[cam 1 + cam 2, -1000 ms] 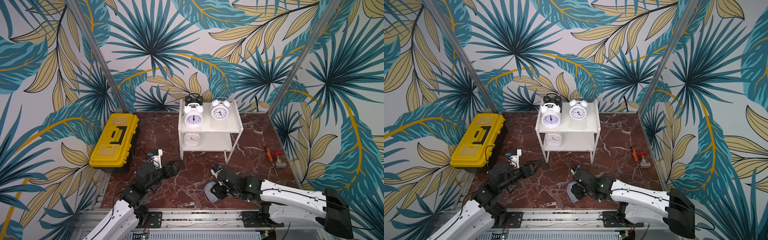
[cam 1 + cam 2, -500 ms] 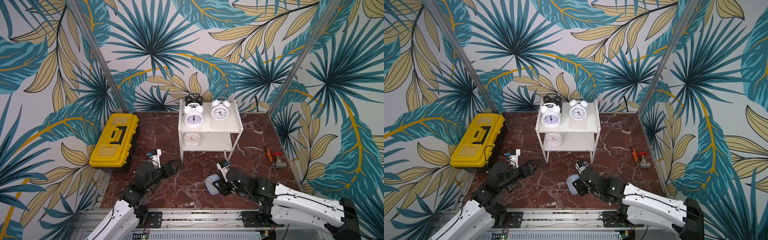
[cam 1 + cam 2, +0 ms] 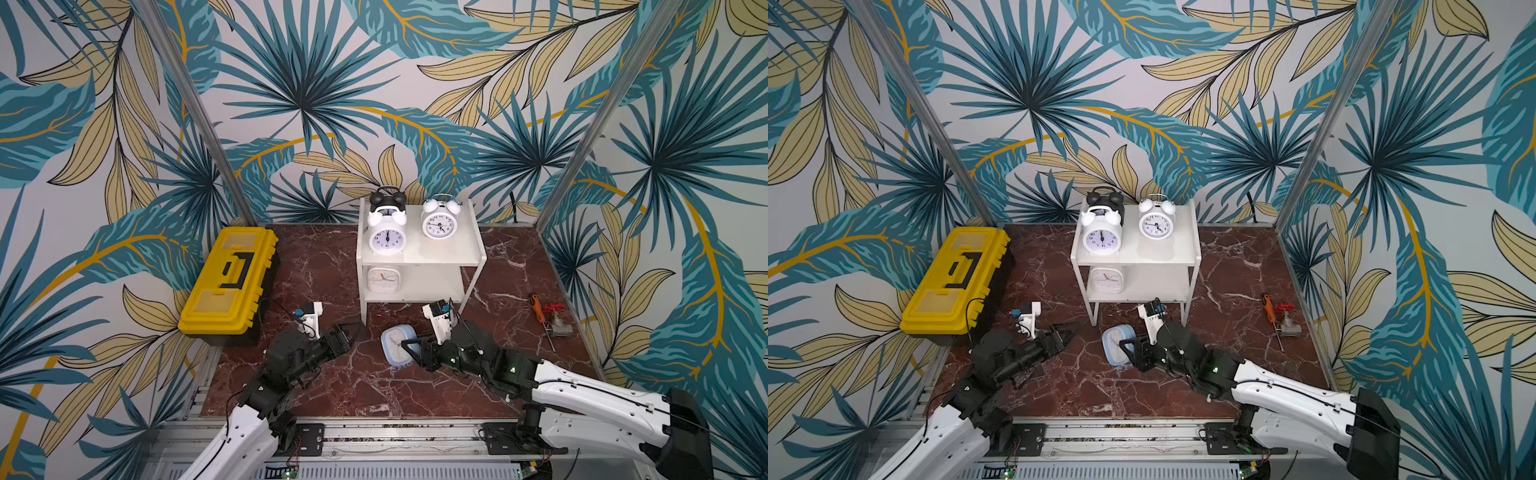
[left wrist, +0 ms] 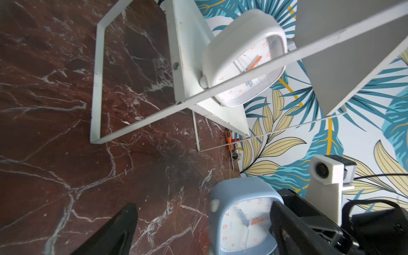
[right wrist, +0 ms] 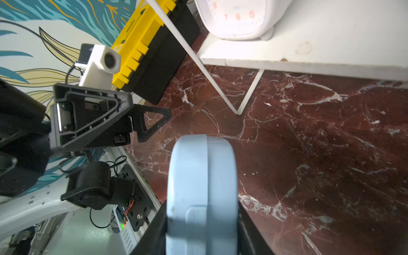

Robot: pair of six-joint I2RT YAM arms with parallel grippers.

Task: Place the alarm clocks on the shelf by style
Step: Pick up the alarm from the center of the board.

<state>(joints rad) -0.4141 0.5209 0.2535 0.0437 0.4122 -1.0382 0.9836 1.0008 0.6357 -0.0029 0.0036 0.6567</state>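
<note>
Light blue clock (image 3: 395, 347): located just in front of the shelf (image 3: 461, 245), well above the surface (image 3: 332, 386), and clamped across face and back by the right pincer (image 3: 405, 351).
Left pincer (image 3: 348, 330): spread open and empty, just beside the clock; contact is risked if the clock is swung that way.
White square clock (image 3: 383, 280): seated at the left of the lower tier (image 3: 432, 284); it may be knocked, or the front leg (image 3: 362, 307) caught, by a skewed entry. A slip on the smooth plastic is judged possible.
Orientation: the dial is turned upward and toward the left arm. The body is near-square, so no marked long axis is seen; depth is shortest.
</note>
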